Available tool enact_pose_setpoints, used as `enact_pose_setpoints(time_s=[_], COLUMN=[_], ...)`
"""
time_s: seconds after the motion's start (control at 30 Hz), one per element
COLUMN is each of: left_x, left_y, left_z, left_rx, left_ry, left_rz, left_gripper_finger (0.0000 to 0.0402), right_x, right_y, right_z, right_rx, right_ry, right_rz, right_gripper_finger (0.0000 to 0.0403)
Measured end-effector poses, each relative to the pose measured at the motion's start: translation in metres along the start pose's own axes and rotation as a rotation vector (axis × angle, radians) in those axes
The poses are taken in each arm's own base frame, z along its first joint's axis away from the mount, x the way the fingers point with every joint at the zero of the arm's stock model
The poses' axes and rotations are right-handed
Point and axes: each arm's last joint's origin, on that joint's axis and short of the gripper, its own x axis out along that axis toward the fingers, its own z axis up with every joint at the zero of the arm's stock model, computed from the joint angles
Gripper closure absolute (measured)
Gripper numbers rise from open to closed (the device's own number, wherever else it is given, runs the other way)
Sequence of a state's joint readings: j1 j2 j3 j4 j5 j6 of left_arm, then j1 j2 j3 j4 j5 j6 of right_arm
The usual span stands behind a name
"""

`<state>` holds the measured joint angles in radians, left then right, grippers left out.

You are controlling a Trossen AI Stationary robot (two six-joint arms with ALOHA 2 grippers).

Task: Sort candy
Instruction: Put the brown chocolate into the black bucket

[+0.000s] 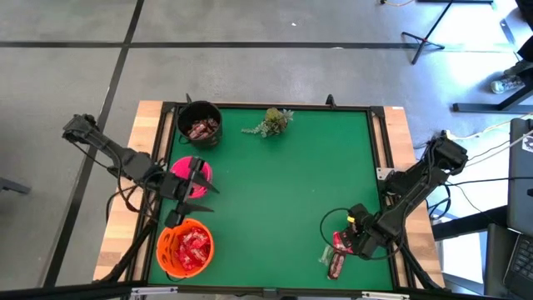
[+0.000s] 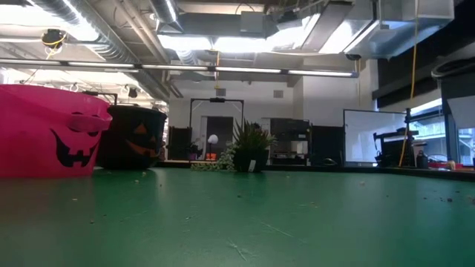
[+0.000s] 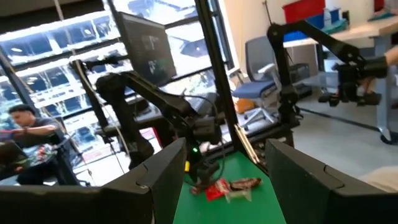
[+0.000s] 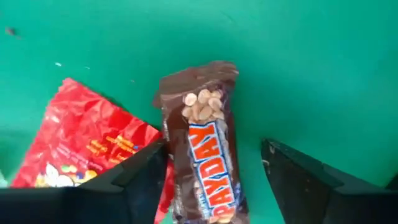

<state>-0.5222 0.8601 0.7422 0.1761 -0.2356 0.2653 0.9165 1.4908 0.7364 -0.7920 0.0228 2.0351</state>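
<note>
Near the table's front right corner a brown bar of candy [image 4: 205, 143] lies flat on the green mat, and a red packet [image 4: 81, 149] lies beside it. My right gripper [image 1: 353, 235] points down over them, open. One finger [image 4: 137, 183] stands at the packet's edge and the other [image 4: 311, 180] beyond the bar's far side, so the bar lies between them. My left gripper [image 1: 196, 177] hovers open and level over the pink bowl [image 1: 181, 169], with nothing between its fingers. The orange bowl [image 1: 166, 258] holds red packets and the black bowl [image 1: 188, 115] holds brown bars.
A green leafy sprig [image 1: 271, 122] lies at the far edge of the mat. The three bowls line the table's left side. The bare green mat [image 1: 275, 192] stretches between the bowls and the right arm. A raised dark frame [image 1: 379, 142] borders the mat.
</note>
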Motion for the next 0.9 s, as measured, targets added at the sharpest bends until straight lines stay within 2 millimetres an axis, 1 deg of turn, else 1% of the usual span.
enact_pose_setpoints(time_s=[0.1,0.33,0.43,0.53,0.6,0.77,0.9], left_x=[0.005,0.013,0.015,0.02,0.025,0.041,0.054], left_y=[-0.004,-0.008,-0.009,-0.012,-0.014,-0.021,-0.024], left_z=[-0.004,-0.011,-0.013,-0.018,-0.023,-0.04,-0.05], left_rx=[0.005,0.014,0.001,-0.01,-0.019,0.006,0.014], left_ry=[0.021,0.062,0.074,0.101,0.127,0.219,0.24], left_rz=[-0.016,-0.011,-0.013,-0.018,-0.019,0.032,0.07], left_gripper_finger=[0.0191,0.0191,0.0191,0.0191,0.0191,0.0191,0.0191], right_x=[0.0,-0.001,-0.005,-0.013,-0.021,-0.046,-0.065], right_y=[-0.001,-0.001,0.002,0.009,0.014,0.026,0.039], right_z=[0.0,0.0,-0.001,-0.001,-0.001,0.003,0.009], right_rx=[-0.003,-0.053,-0.074,-0.092,-0.1,-0.144,-0.182], right_ry=[0.011,0.018,-0.011,-0.075,-0.143,-0.374,-0.562], right_rz=[-0.019,-0.025,0.0,0.065,0.119,0.292,0.39], right_gripper_finger=[0.0179,0.0294,0.0321,0.0324,0.0318,0.0309,0.0307])
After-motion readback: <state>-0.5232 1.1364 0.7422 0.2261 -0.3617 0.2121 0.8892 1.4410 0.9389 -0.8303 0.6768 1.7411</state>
